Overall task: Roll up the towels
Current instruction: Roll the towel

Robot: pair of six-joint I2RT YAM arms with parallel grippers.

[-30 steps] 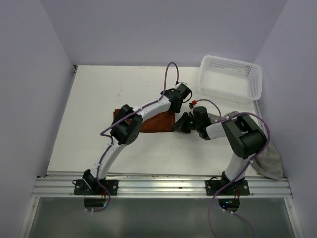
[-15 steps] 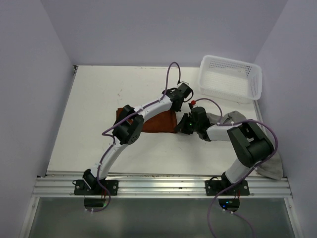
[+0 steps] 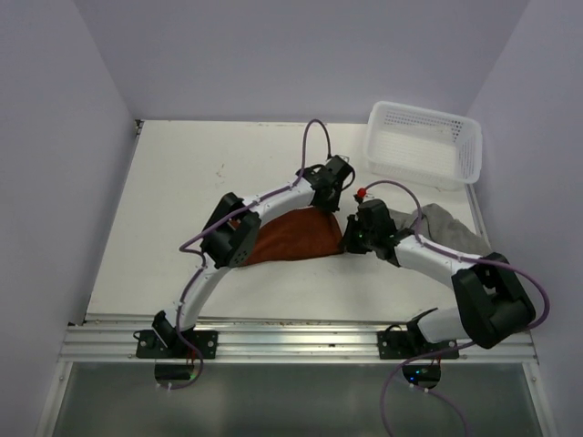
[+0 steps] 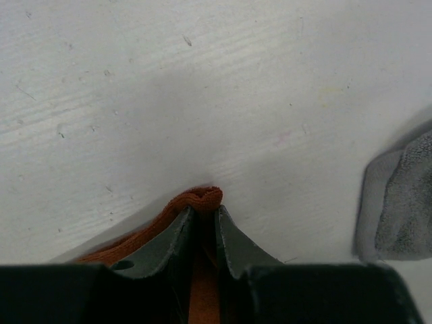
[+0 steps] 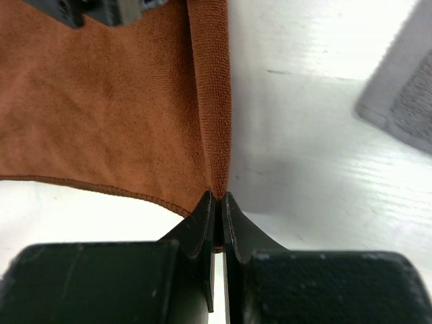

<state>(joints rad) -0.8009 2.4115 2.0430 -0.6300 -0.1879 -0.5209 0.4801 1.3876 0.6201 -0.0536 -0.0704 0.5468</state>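
Tools both pinch the rust-brown towel (image 3: 296,238) on the counter (image 3: 173,209): we see left tool (image 4: 201,213) at its 2 o'clock corner, right tool (image 5: 217,200) at 4 o'clock; grey towel (image 3: 448,226) lies at 3 o'clock.

The rust-brown cloth towel (image 5: 101,101) looked soft and finely napped; the white table (image 4: 202,81) under it was matt and scuffed.
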